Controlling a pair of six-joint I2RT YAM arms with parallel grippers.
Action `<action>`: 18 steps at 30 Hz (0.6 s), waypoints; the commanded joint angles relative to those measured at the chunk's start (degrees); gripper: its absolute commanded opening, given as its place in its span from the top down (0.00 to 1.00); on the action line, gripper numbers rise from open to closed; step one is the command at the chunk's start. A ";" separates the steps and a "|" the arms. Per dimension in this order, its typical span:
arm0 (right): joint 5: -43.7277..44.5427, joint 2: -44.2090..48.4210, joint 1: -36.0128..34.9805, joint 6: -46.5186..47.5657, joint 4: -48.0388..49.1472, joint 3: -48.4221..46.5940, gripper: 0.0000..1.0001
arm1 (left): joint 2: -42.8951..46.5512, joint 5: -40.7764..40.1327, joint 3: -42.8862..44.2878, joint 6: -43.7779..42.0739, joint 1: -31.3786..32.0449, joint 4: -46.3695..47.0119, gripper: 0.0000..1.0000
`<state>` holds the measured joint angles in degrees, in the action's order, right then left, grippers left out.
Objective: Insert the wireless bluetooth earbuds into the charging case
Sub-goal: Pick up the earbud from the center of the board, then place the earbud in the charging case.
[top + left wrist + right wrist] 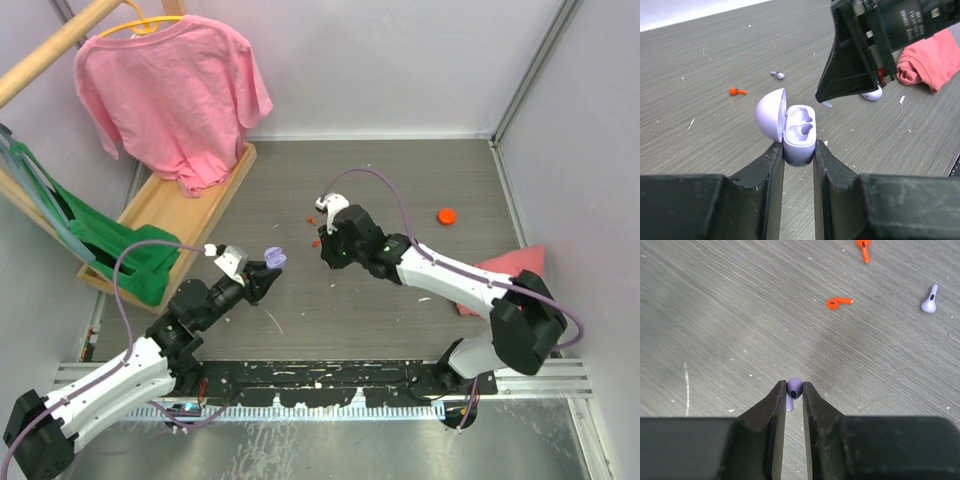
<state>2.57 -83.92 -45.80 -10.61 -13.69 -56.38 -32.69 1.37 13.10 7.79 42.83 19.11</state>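
Grey woodgrain table [400,180]; left gripper [799,145] clamped on open lilac charging case [801,131], right gripper [793,385] pinching tiny lilac earbud [794,388]: likely light, slippery, grip bulb

Robot lab test cell. White panel walls [400,60] on aluminium posts [535,68] box in grey wood-grain tabletop [400,180], well beyond right gripper [330,262]. Mounting rail [590,375] carries arm bases, back behind left gripper [268,270]. Wooden clothes rack [190,200] with pink T-shirt [170,90] far to its left.
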 commanded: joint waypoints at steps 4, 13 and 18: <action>-5.58 12.22 -0.50 1.25 15.61 6.74 0.88 | -1.79 2.25 -0.79 -1.79 -0.19 12.66 1.00; -13.86 21.74 -0.45 0.48 30.64 14.98 0.88 | -4.67 8.23 0.64 1.19 -0.27 17.99 1.00; -17.50 23.09 -0.43 -1.18 37.52 17.57 0.88 | -5.60 10.81 1.97 2.22 -0.18 19.27 1.00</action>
<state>-10.50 -62.65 -45.93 -10.68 13.41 -40.10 -37.95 8.93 11.92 8.64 42.83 31.44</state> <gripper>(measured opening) 0.232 0.255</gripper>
